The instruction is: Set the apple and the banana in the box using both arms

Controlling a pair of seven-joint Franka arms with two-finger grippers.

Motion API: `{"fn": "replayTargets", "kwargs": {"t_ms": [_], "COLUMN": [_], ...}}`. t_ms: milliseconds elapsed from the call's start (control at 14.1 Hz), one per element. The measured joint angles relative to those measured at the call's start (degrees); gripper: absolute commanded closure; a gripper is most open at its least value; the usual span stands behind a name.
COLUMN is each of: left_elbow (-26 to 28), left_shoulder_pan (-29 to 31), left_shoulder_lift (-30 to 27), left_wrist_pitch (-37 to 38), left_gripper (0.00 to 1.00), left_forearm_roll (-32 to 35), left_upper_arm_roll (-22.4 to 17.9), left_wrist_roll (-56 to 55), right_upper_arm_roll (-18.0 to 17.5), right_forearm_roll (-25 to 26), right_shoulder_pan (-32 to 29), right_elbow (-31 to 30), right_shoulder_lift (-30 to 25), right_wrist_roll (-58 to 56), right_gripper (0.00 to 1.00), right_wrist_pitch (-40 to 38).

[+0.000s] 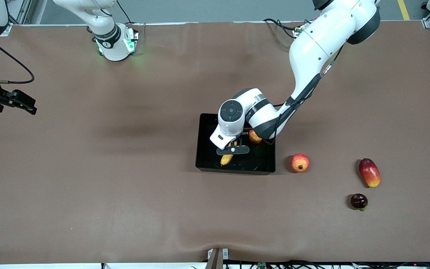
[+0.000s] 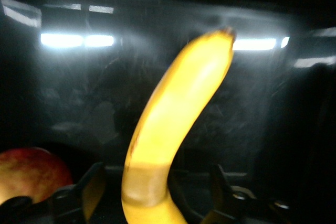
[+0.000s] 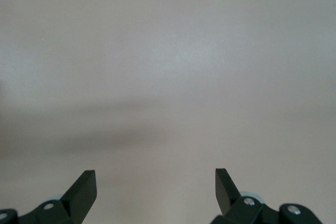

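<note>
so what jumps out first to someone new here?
The left gripper inside the black box, fingers open either side of the banana, with the apple beside it in the box. Three more fruits lie on the table toward the left arm's end. The right gripper waits open.

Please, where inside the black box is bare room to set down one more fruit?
The box floor toward the right arm's end is bare. It is crowded around the banana under the left gripper and at the apple.
</note>
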State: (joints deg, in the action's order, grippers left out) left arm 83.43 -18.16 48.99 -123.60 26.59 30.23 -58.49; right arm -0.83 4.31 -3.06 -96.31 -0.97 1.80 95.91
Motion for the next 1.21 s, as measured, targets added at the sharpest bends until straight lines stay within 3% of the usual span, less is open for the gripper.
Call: {"fn": "replayTargets", "kwargs": {"t_ms": [213,427,925,1209], "left_elbow": [-2.35,-3.17,-3.19,-3.15], "left_shoulder_pan": [1.4,7.1,23.84,27.61], "left_shoulder_lift": [-4.67,-12.59,-26.73,-33.21], "left_wrist_pitch": [4.32,11.35,22.28,28.97], "left_gripper": [0.0,0.0,0.0,0.0], "left_forearm_roll": [0.0,-1.1,-9.33,-10.2], "left_upper_arm_roll": [-0.14,-0.16,-0.01,0.0], "left_wrist_roll": [0.01,1.47,24.64,31.94], "right_upper_arm_roll": [0.33,0.39,0.51,0.38], "right_forearm_roll": [0.0,0.0,0.0,0.0], "right_shoulder_pan": [-0.44,-0.44,-0.5,-0.42], "right_elbow": [-0.33,-0.35,-0.47,-0.5], "right_shoulder_lift": [-0.03,-0.06,-0.09,-0.14], "right_wrist_roll": [-0.01,-0.01,-0.07,-0.11], "right_gripper": [0.0,0.0,0.0,0.0], "right_wrist_pitch": [0.0,-0.14,-0.54,-0.69]}}
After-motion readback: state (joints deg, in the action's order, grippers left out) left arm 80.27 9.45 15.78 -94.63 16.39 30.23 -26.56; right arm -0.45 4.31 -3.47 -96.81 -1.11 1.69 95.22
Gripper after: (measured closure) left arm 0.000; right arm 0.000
